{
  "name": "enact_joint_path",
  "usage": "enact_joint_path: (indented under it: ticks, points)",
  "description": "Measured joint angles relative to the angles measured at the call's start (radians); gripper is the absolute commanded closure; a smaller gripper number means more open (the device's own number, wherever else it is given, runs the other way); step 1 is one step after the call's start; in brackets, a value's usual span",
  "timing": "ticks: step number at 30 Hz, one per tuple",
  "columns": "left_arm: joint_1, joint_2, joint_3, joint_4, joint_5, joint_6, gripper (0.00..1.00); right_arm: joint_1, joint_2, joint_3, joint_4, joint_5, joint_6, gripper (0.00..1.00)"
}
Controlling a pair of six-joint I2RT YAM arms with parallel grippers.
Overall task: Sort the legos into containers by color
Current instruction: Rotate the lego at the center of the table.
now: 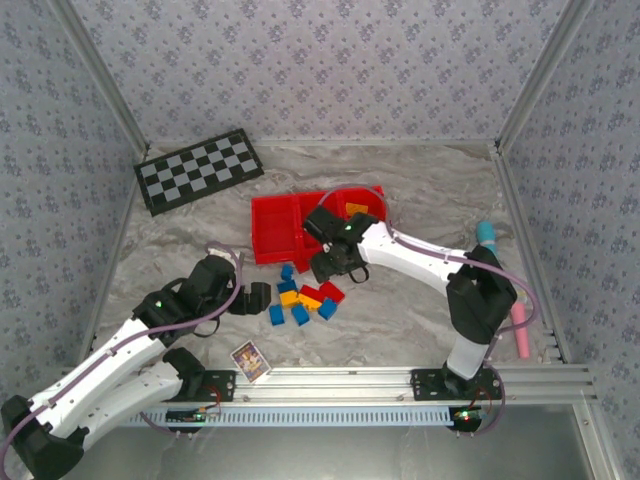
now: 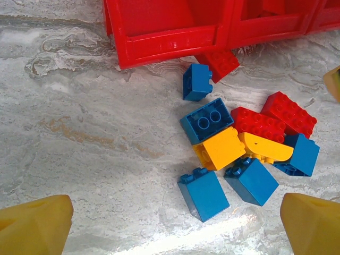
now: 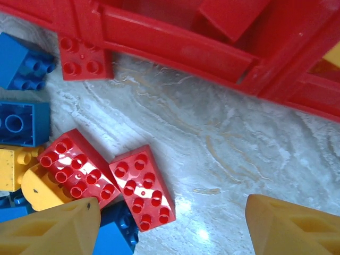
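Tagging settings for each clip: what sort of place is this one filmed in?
Probably a lab robot test cell: left arm and right arm bolted to an aluminium rail, patterned wall panels boxing in the tabletop, and a checkerboard lying on it.

Left arm [image 1: 120, 350] is stretching forward and right, lying low. Left gripper [image 1: 256, 298] is pointing right with jaws spread wide, gripping nothing. Right arm [image 1: 420, 255] is bending at the elbow and stretching left. Right gripper [image 3: 172, 234] is pointing down, jaws parted, empty.
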Motion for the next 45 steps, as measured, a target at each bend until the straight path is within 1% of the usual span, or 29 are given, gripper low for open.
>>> enact_joint_path:
  ticks: [8, 11, 19, 23, 31, 40, 45]
  points:
    - [-0.004, -0.002, 0.000, 0.000, 0.000, 0.000, 0.00, 0.049, 0.128, 0.001, 0.009, 0.011, 0.046, 0.26]
    - [-0.009, -0.002, 0.000, -0.001, 0.000, 0.000, 0.00, 0.055, 0.149, 0.001, 0.010, 0.023, 0.080, 0.26]
    - [-0.009, -0.002, 0.000, -0.001, 0.000, 0.000, 0.00, 0.055, 0.159, 0.004, 0.020, 0.051, 0.132, 0.26]
    - [-0.009, -0.002, 0.000, -0.001, 0.000, 0.000, 0.00, 0.055, 0.183, 0.017, 0.020, 0.057, 0.132, 0.26]
    - [-0.009, -0.002, 0.000, -0.001, 0.000, 0.000, 0.00, 0.053, 0.184, 0.020, 0.010, 0.092, 0.132, 0.26]
    - [-0.009, 0.005, 0.000, 0.000, 0.000, 0.000, 0.00, 0.012, 0.168, -0.002, -0.003, 0.126, 0.132, 0.29]
    - [-0.009, 0.005, 0.000, 0.000, 0.000, 0.000, 0.00, -0.013, 0.142, -0.028, -0.023, 0.142, 0.132, 0.28]
